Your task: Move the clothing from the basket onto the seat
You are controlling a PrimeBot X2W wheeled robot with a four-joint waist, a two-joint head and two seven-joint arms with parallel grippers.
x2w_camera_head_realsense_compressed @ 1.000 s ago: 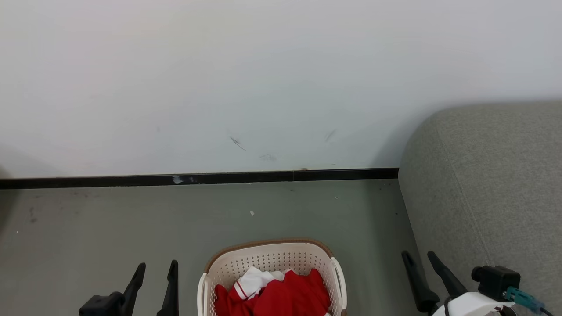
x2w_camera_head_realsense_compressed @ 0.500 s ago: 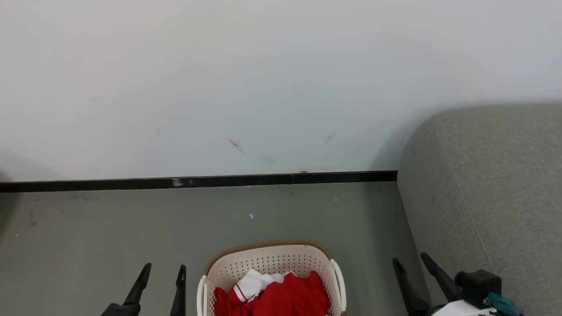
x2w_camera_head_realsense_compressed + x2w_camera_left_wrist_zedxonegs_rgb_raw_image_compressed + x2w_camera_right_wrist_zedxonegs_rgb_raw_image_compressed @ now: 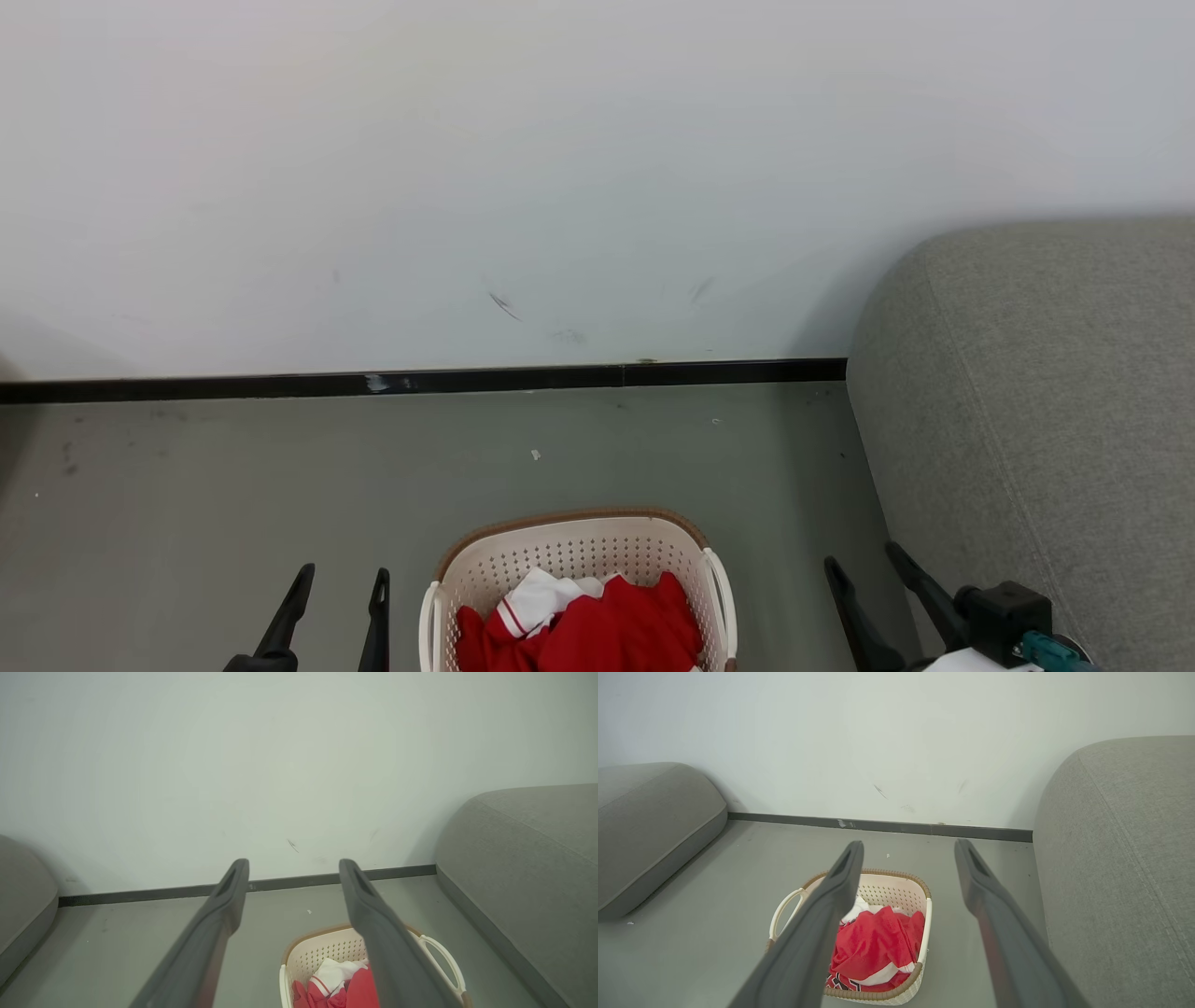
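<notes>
The cream basket point(image 3: 569, 551) with its brown rim stands on the grey floor at the bottom middle of the head view, holding the red and white clothing point(image 3: 597, 630). The right wrist view shows the basket point(image 3: 896, 891) and the crumpled clothing point(image 3: 878, 945) from above. The grey seat point(image 3: 1036, 401) rises on the right, beside the basket. My left gripper point(image 3: 341, 583) hangs open to the left of the basket, holding nothing. My right gripper point(image 3: 868, 567) hangs open between basket and seat, also holding nothing. In the left wrist view the basket point(image 3: 322, 952) lies low behind the right finger.
A white wall with a black skirting board point(image 3: 420, 381) closes off the floor behind the basket. A second grey cushion point(image 3: 649, 821) lies on the left side. Bare floor point(image 3: 233, 476) stretches to the left of the basket.
Both grippers have drifted inward toward the basket and sunk lower in the head view. Basket and clothing have stayed put.
</notes>
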